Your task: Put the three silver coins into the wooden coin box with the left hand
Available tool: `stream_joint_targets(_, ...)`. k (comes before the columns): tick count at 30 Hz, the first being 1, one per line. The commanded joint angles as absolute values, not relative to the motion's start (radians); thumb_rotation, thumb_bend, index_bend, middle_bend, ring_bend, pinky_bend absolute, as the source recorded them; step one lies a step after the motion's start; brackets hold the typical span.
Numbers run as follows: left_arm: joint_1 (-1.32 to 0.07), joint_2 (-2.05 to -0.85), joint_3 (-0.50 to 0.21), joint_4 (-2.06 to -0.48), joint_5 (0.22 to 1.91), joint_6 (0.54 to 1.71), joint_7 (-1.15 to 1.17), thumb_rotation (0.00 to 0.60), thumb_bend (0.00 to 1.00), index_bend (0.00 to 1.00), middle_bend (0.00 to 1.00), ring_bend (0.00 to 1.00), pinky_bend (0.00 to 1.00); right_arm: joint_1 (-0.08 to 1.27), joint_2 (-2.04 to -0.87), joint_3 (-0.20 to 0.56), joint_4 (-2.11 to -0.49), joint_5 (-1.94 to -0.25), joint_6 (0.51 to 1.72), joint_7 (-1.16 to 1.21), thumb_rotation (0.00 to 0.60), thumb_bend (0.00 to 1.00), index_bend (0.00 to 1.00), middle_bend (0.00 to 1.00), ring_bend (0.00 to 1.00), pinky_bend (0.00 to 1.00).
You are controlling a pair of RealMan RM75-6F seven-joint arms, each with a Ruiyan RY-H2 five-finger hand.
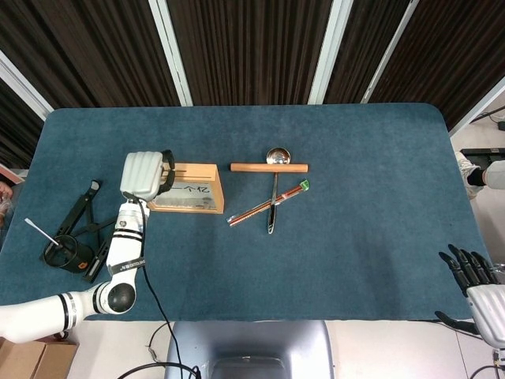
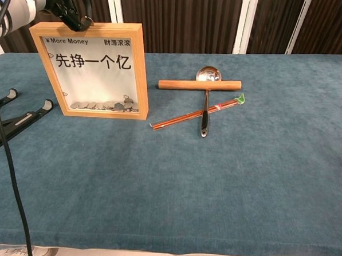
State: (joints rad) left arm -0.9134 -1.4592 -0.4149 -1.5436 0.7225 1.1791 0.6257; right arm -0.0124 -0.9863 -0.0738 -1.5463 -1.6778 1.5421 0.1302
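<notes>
Right hand (image 1: pixel 476 284) only turns up in the head view, parked off the near right corner of the tabletop (image 1: pixel 371 260), dark fingers (image 1: pixel 465 267) apart and holding nothing. Chest view never catches it. Same deal for the black cup (image 1: pixel 65 254) at the near left with a thin white stick in it, head view only.

Left hand (image 1: pixel 143 174) sits over the left end of the wooden coin box (image 2: pixel 91 69). From above it's a white back and dark fingers; the chest view shows its dark fingers (image 2: pixel 72 13) curled right at the box's top edge, but whether a coin is in there, can't tell.

Chest view is also the one showing the box's window best: silver coins (image 2: pixel 106 105) piled along the bottom.

Right of the box, red chopsticks (image 2: pixel 197 113) cross a metal spoon (image 2: pixel 206 101), with a wooden stick (image 2: pixel 199 84) laid over it farther back.
</notes>
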Motion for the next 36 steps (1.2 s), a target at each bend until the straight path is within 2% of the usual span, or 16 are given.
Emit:
stream_joint_targets(1, -0.915, -1.458, -0.41, -1.542, 0.723, 1.18, 0.627, 0.6, 0.62, 0.61, 1.0, 1.0, 1.0, -0.013, -0.986, -0.074, -1.546, -1.678, 1.542, 0.131, 0.6, 0.15, 0.0, 0.0, 0.0, 0.0)
stream_joint_targets(4, -0.917, -1.454, -0.407, -1.546, 0.726, 1.186, 0.629, 0.6, 0.61, 0.51, 1.0, 1.0, 1.0, -0.013, -0.986, -0.074, -1.546, -1.679, 1.542, 0.13, 0.6, 0.15, 0.0, 0.0, 0.0, 0.0)
stream_joint_targets(8, -0.916, -1.451, -0.404, -1.556, 0.742, 1.206, 0.626, 0.6, 0.52, 0.29, 1.0, 1.0, 1.0, -0.013, -0.986, -0.073, -1.547, -1.679, 1.543, 0.13, 0.6, 0.15, 0.0, 0.0, 0.0, 0.0)
stream_joint_targets(11, -0.91, -1.441, -0.401, -1.578, 0.752, 1.22, 0.624, 0.6, 0.47, 0.23, 1.0, 1.0, 1.0, -0.013, -0.986, -0.073, -1.548, -1.68, 1.544, 0.129, 0.6, 0.15, 0.0, 0.0, 0.0, 0.0)
stream_joint_targets(16, -0.885, -1.406, -0.398, -1.65, 0.775, 1.242, 0.6, 0.6, 0.45, 0.21, 1.0, 1.0, 1.0, -0.014, -0.988, -0.076, -1.547, -1.687, 1.547, 0.125, 0.6, 0.15, 0.0, 0.0, 0.0, 0.0)
stream_joint_targets(18, -0.841, -1.371, -0.377, -1.727, 0.853, 1.27, 0.535, 0.6, 0.44, 0.21, 1.0, 1.0, 1.0, -0.016, -0.987, -0.077, -1.545, -1.692, 1.551, 0.126, 0.6, 0.15, 0.0, 0.0, 0.0, 0.0)
stream_joint_targets(19, -0.808, -1.349, -0.351, -1.77, 0.907, 1.281, 0.49, 0.6, 0.43, 0.2, 0.94, 0.94, 0.98, -0.017, -0.987, -0.077, -1.544, -1.693, 1.553, 0.128, 0.6, 0.15, 0.0, 0.0, 0.0, 0.0)
stream_joint_targets(20, -0.768, -1.32, -0.312, -1.817, 0.972, 1.283, 0.436, 0.6, 0.42, 0.19, 0.78, 0.76, 0.87, -0.018, -0.987, -0.077, -1.543, -1.693, 1.556, 0.13, 0.6, 0.15, 0.0, 0.0, 0.0, 0.0)
stream_joint_targets(21, -0.708, -1.272, -0.243, -1.871, 1.064, 1.276, 0.354, 0.6, 0.41, 0.18, 0.68, 0.65, 0.79, -0.019, -0.987, -0.077, -1.542, -1.693, 1.558, 0.13, 0.6, 0.15, 0.0, 0.0, 0.0, 0.0)
stream_joint_targets(23, -0.612, -1.205, -0.123, -1.904, 1.202, 1.287, 0.247, 0.6, 0.4, 0.12, 0.28, 0.22, 0.36, -0.019, -0.99, -0.079, -1.541, -1.693, 1.555, 0.123, 0.6, 0.15, 0.0, 0.0, 0.0, 0.0)
stream_joint_targets(25, -0.505, -1.177, 0.01, -1.858, 1.365, 1.349, 0.148, 0.6, 0.4, 0.06, 0.11, 0.05, 0.18, -0.019, -0.995, -0.083, -1.544, -1.698, 1.547, 0.103, 0.6, 0.15, 0.0, 0.0, 0.0, 0.0)
stream_joint_targets(27, -0.4, -1.201, 0.112, -1.749, 1.495, 1.449, 0.063, 0.6, 0.4, 0.03, 0.03, 0.0, 0.13, -0.018, -1.002, -0.087, -1.548, -1.705, 1.543, 0.078, 0.6, 0.15, 0.0, 0.0, 0.0, 0.0)
stream_joint_targets(30, -0.271, -1.277, 0.177, -1.561, 1.597, 1.604, -0.031, 0.6, 0.4, 0.01, 0.0, 0.0, 0.07, -0.018, -1.014, -0.088, -1.555, -1.709, 1.538, 0.042, 0.6, 0.15, 0.0, 0.0, 0.0, 0.0)
stream_joint_targets(32, -0.212, -1.329, 0.175, -1.457, 1.616, 1.684, -0.069, 0.6, 0.4, 0.01, 0.0, 0.0, 0.05, -0.018, -1.02, -0.088, -1.559, -1.709, 1.534, 0.023, 0.6, 0.15, 0.0, 0.0, 0.0, 0.0)
stream_joint_targets(34, -0.185, -1.357, 0.166, -1.386, 1.627, 1.717, -0.057, 0.6, 0.39, 0.0, 0.0, 0.0, 0.03, -0.018, -1.026, -0.089, -1.564, -1.713, 1.533, 0.003, 0.6, 0.15, 0.0, 0.0, 0.0, 0.0)
stream_joint_targets(36, -0.172, -1.364, 0.143, -1.371, 1.641, 1.755, -0.081, 0.6, 0.39, 0.0, 0.0, 0.0, 0.01, -0.02, -1.032, -0.092, -1.565, -1.718, 1.533, -0.013, 0.6, 0.15, 0.0, 0.0, 0.0, 0.0)
